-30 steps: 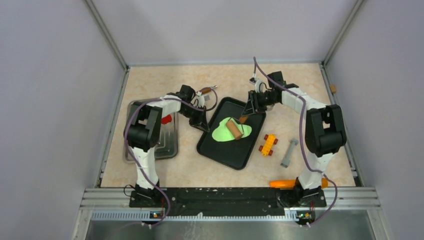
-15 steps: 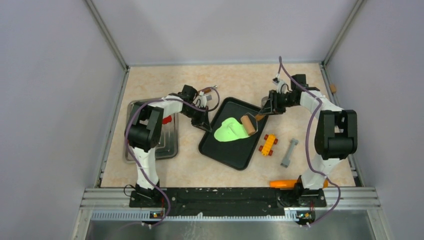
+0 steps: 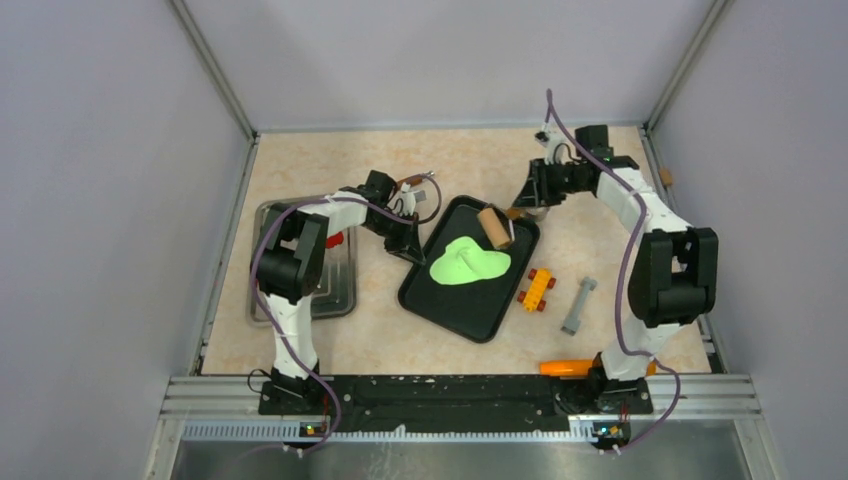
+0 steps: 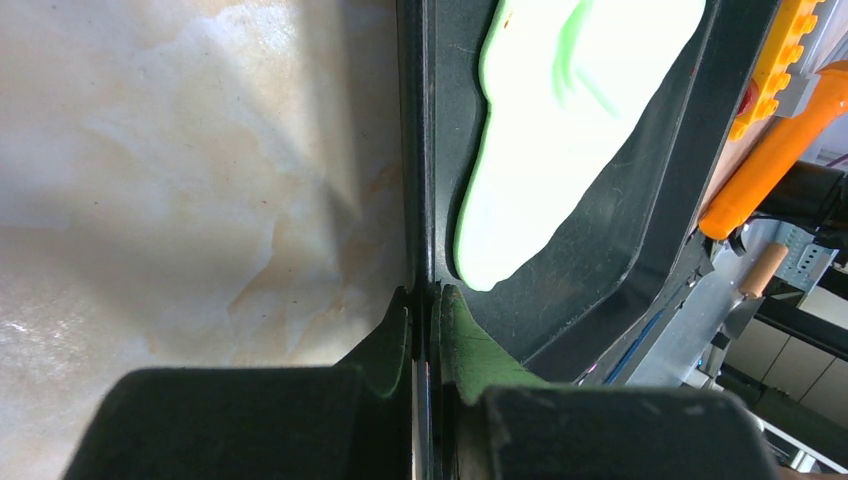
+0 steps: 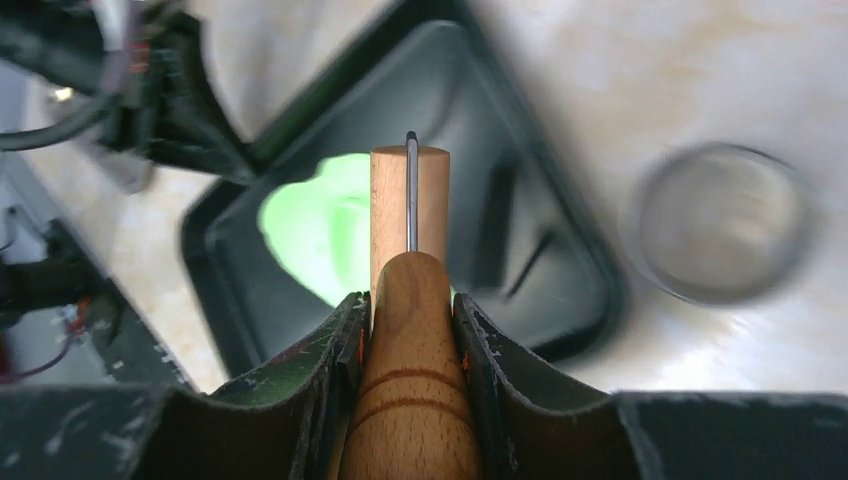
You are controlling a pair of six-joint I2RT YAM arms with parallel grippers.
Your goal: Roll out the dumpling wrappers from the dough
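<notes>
The left end effector (image 3: 405,243) is pressed together on the rim of a black tray (image 3: 460,310), one finger inside the wall and one outside, as the left wrist view shows at (image 4: 422,295); the dough (image 3: 468,262) lies inside that tray just ahead of these fingers, a flattened lime-green sheet with an uneven outline, its nearest lobe (image 4: 560,120) close to the pinched rim but not touching it; outside the rim, on the other side of the fingers, is the bare marbled desk (image 4: 200,150); beyond the tray's opposite wall (image 4: 640,230) a yellow toy car (image 4: 790,50) and an orange tool (image 4: 770,160) show. The right end effector (image 3: 522,205) pinches the wooden handle of a roller (image 3: 493,227), its fingers closed on both sides of the handle in the right wrist view (image 5: 410,300); the roller's drum (image 5: 410,200) sticks straight out ahead of the fingers over the tray's corner, and the dough (image 5: 320,230) lies beyond it and to its left; whether the drum touches the dough cannot be told; to the right of the fingers a blurred metal ring (image 5: 722,222) sits on the desk outside the tray (image 5: 500,220).
</notes>
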